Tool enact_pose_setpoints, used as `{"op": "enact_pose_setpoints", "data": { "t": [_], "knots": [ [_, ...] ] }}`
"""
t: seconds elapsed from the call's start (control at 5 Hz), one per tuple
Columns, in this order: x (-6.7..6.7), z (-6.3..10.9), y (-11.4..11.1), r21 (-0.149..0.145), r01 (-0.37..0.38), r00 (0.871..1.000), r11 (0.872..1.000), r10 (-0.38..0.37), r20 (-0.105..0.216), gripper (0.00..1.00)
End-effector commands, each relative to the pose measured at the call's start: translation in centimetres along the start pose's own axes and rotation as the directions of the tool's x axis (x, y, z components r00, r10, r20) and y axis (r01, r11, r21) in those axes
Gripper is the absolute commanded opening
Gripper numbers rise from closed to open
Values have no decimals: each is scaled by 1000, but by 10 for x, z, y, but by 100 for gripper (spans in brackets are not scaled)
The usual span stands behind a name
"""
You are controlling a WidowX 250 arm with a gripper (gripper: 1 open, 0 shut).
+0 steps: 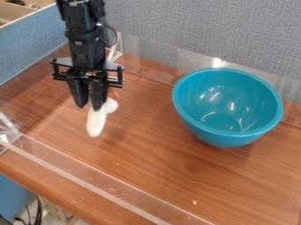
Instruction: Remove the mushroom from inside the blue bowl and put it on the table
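Observation:
The mushroom (pixel 98 121), cream stem with its small orange cap uppermost, is low over the table (pixel 165 171) at the left, just under my fingertips. My gripper (pixel 91 102) points straight down over it with its jaws parted, and the cap end sits at the tips. Whether the stem rests on the wood I cannot tell. The blue bowl (pixel 228 106) stands on the right side of the table, well apart from the gripper, and its inside shows nothing but reflections.
Low clear acrylic walls (pixel 83 180) run along the table's edges, near the front and behind the bowl. A cardboard box (pixel 21 42) stands beyond the left edge. A grey fabric backdrop (pixel 212 31) closes the back.

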State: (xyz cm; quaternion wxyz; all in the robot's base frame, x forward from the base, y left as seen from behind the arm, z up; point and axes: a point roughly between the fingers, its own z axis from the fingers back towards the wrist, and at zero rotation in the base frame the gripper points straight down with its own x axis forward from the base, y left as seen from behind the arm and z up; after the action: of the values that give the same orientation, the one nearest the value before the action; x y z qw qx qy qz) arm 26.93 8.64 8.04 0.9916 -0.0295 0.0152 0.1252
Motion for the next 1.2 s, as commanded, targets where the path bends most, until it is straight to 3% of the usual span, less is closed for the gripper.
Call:
{"op": "enact_pose_setpoints", "data": {
  "t": [0.0, 0.2, 1.0],
  "knots": [
    [2, 5, -5, -1, 16, 1000, 1000, -16, 26, 0],
    [0, 5, -9, -15, 13, 1000, 1000, -13, 28, 100],
    [-1, 4, -12, -69, -64, 996, 996, 68, 57, 100]
  ]
}}
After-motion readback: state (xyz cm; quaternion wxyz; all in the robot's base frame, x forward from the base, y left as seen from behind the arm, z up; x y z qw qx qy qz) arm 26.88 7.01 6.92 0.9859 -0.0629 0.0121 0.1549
